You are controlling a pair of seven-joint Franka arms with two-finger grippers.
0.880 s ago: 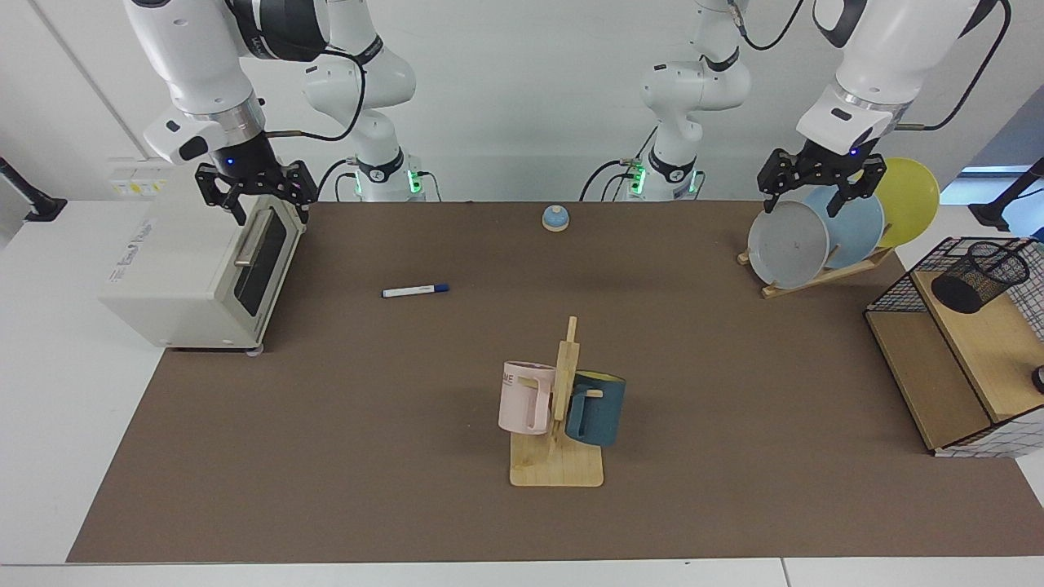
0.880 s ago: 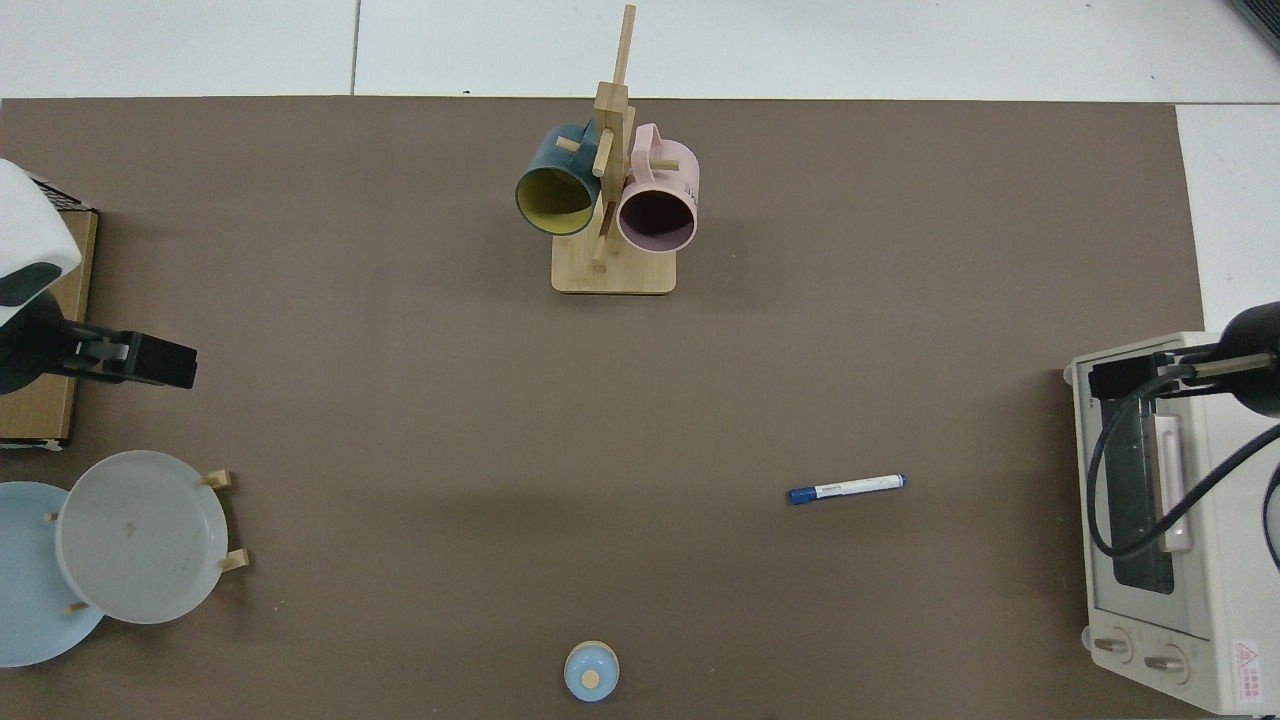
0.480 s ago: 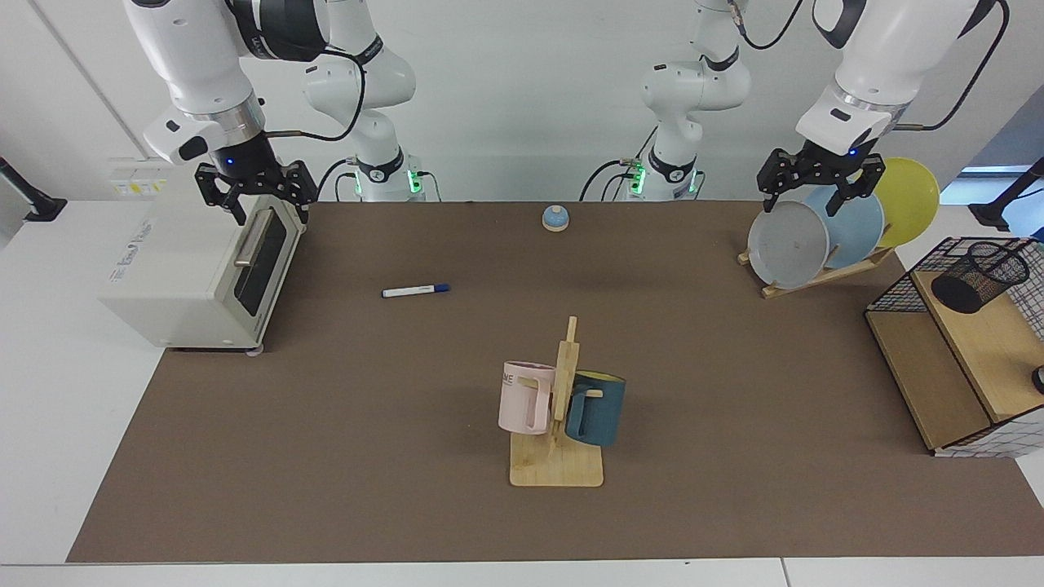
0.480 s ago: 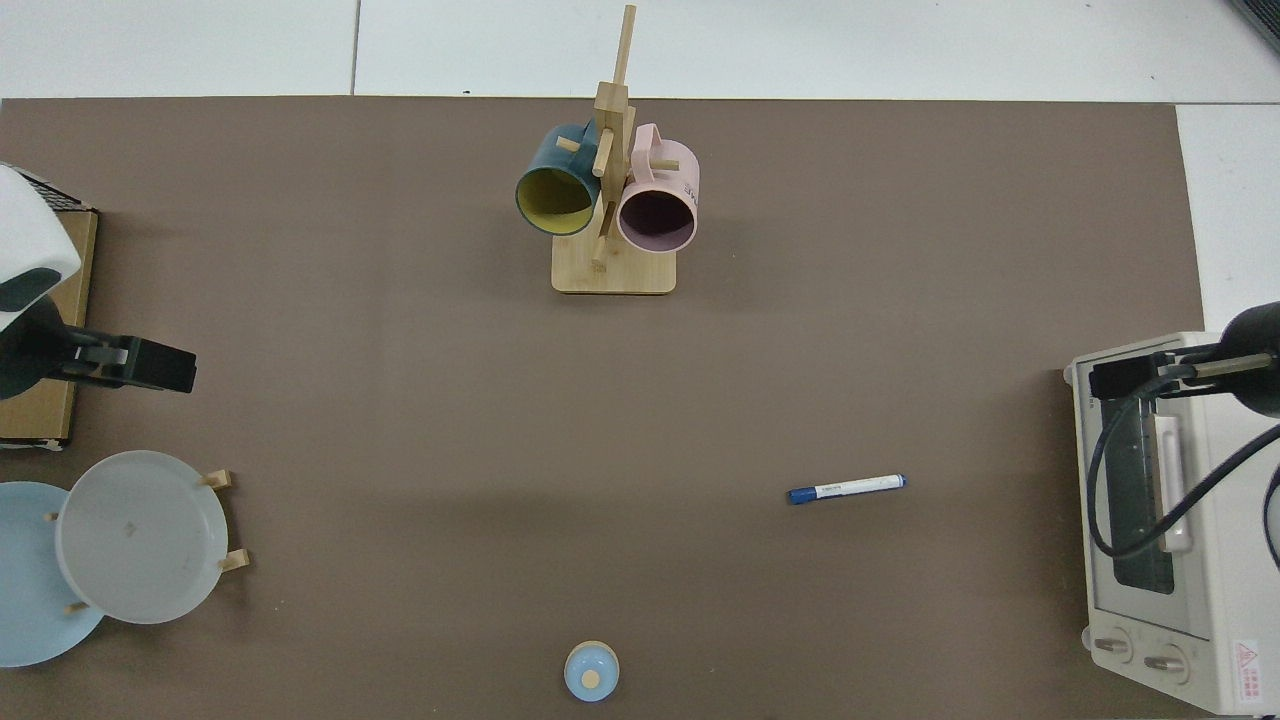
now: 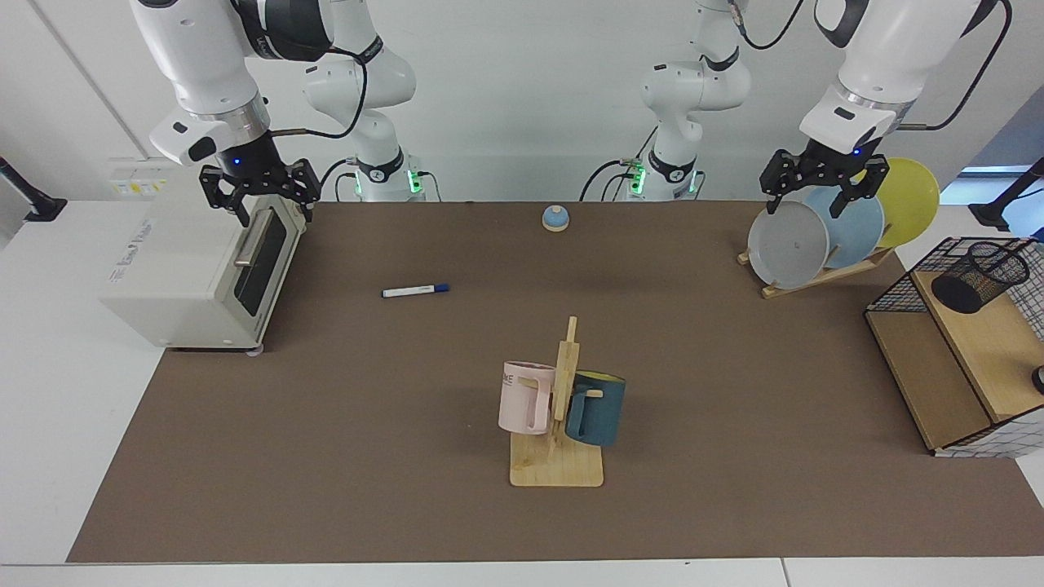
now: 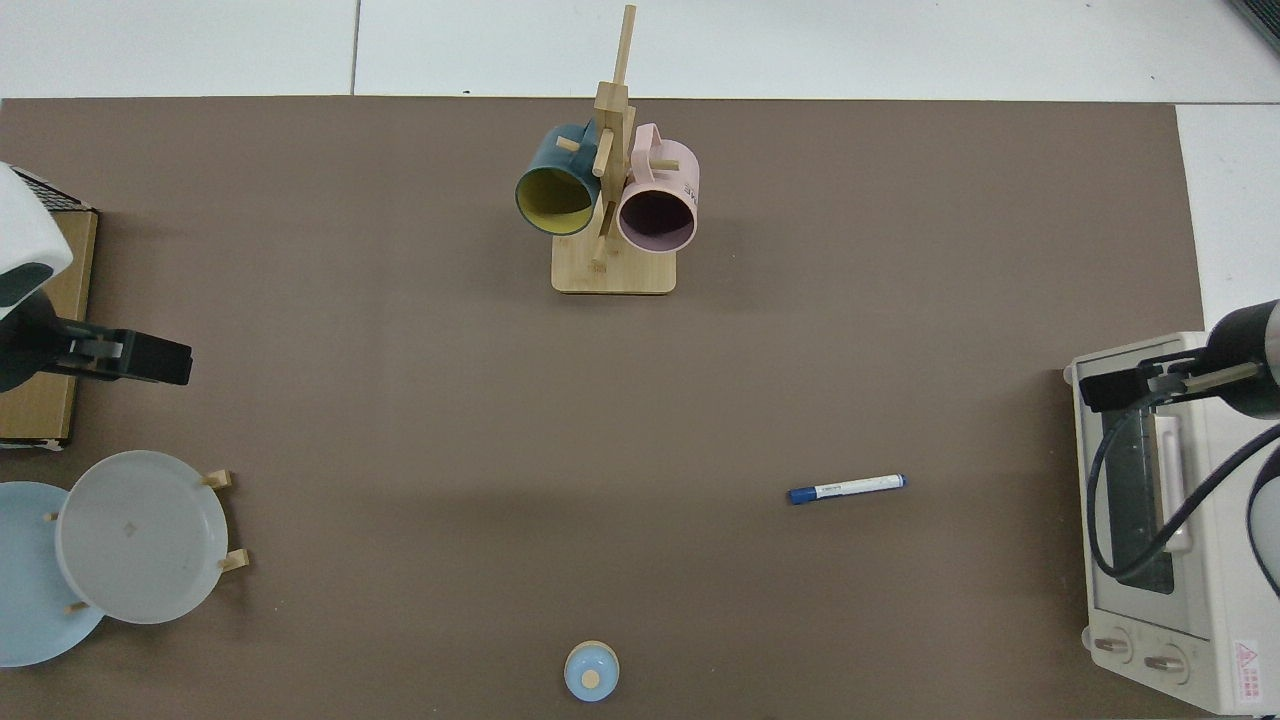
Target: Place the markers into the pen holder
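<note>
The marker (image 5: 416, 290), white with a blue cap, lies flat on the brown mat (image 5: 367, 456) left of centre; from above the marker (image 6: 846, 488) shows its cap pointing away from the toaster. The black mesh pen holder (image 5: 979, 275) stands on the upper wooden shelf inside the wire basket at the far right; it is out of the top view. My right gripper (image 5: 275, 214) hangs open over the toaster's front edge, also right gripper (image 6: 1140, 380), well away from the marker. My left gripper (image 5: 816, 200) hangs open above the plates, also left gripper (image 6: 115, 358).
A white toaster oven (image 5: 204, 269) sits at the mat's left edge. A wooden mug tree (image 5: 559, 424) holds a pink and a dark blue mug near the front. A plate rack (image 5: 824, 236), a small blue bell (image 5: 555, 218) and the wire basket (image 5: 897, 297) line the back and right.
The right gripper has hardly moved. The left gripper has not shifted. The marker has not moved.
</note>
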